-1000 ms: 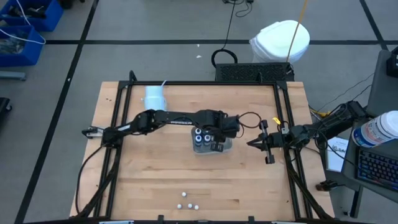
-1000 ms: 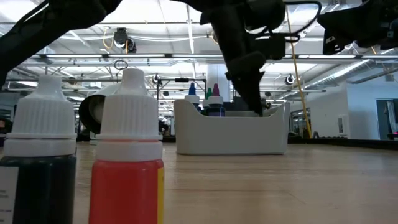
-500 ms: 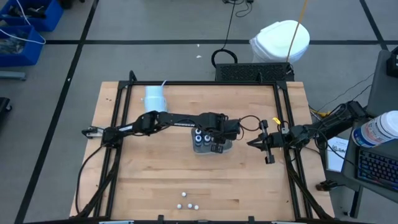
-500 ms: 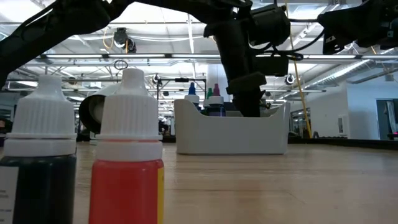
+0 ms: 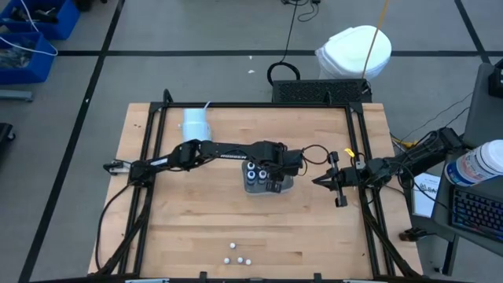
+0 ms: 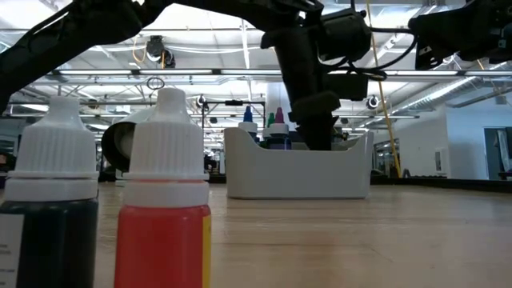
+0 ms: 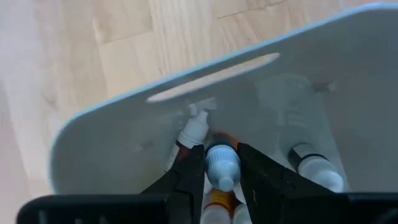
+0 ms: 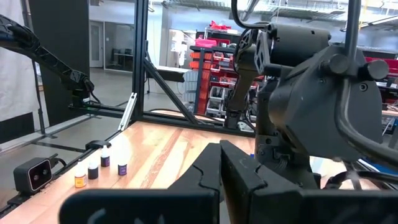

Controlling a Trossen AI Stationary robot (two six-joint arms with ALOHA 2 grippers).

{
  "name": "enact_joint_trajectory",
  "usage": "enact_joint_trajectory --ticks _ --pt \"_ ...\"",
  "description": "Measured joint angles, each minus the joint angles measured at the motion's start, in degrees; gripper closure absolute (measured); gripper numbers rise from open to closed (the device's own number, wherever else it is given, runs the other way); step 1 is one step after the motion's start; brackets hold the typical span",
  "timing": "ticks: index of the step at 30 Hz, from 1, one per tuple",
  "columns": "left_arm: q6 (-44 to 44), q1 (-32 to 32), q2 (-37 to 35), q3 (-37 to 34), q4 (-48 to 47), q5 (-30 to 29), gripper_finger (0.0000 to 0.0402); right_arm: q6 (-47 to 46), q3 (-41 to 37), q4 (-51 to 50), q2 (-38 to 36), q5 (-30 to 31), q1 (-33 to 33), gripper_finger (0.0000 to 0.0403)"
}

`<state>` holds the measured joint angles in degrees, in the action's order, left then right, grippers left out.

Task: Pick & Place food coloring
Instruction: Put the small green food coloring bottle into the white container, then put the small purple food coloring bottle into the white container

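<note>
The left claw reaches down inside the grey tray at mid-worktop, its fingers narrowly parted and pressed against either side of a white-capped food coloring bottle; other small bottles lie in the tray beside it. The right claw hangs fully closed and empty beside the tray. Four more bottles stand near the worktop's front edge.

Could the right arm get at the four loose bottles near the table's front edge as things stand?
Probably yes: the right gripper waits shut at the table's right side, and bare table lies between it and the bottles.
</note>
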<state>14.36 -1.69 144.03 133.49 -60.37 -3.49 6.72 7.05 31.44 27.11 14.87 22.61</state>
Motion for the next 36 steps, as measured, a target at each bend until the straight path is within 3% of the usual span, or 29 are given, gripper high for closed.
enact_joint_trajectory --ticks 11,17,30,33,36 --pt "-2.04 -0.11 0.08 0.43 -3.28 0.18 0.0208 0.0 0.0 0.02 0.02 0.0 -0.02 0.0403" --pt "-1.24 1.2 -4.59 1.51 -4.71 -8.69 0.0189 0.0 0.0 0.07 0.0 0.0 -0.02 0.0403" --pt "-9.21 7.44 -29.04 1.51 -14.5 -8.56 0.0194 -0.02 0.0 0.02 0.02 -0.02 -0.02 0.0403" --pt "-13.35 11.07 -35.57 1.51 -21.22 -9.06 0.022 -0.02 0.0 0.05 0.02 -0.02 0.0 0.0403" --pt "-19.73 16.57 -41.05 1.48 -26.72 -14.24 0.0278 -0.02 0.0 0.06 0.02 -0.02 -0.02 0.0403"
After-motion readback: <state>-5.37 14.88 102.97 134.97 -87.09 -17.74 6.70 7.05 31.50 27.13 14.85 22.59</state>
